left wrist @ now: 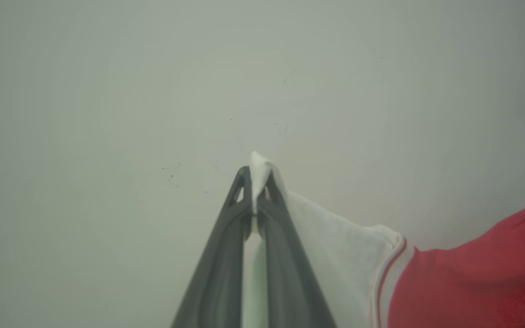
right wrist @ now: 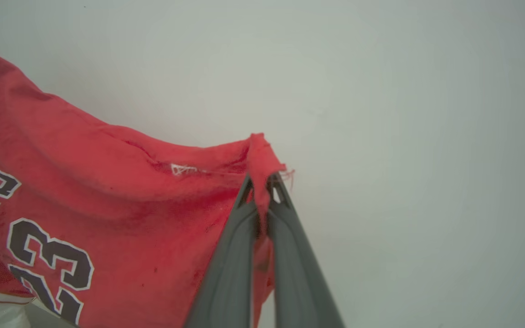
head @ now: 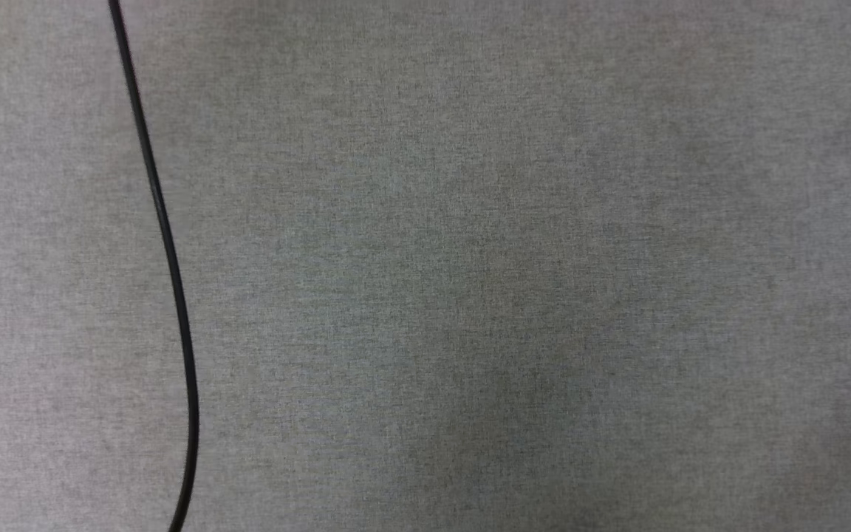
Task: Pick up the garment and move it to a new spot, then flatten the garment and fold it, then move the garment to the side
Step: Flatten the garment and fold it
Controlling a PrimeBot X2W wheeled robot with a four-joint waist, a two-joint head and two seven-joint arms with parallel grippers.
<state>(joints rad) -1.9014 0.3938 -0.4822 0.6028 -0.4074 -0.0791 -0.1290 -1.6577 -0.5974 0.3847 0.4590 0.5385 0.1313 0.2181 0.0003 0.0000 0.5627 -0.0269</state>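
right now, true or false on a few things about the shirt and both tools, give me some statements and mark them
1. The left tool is shut on a white part of the garment. True.
2. The right tool is open and holds nothing. False: it is shut on a red edge of the garment.
3. The number 23 shows on the red cloth in the right wrist view. True.
4. That number is yellow. False: it is black with white edging.
5. A black cable runs down the left part of the grey surface in the head view. True.
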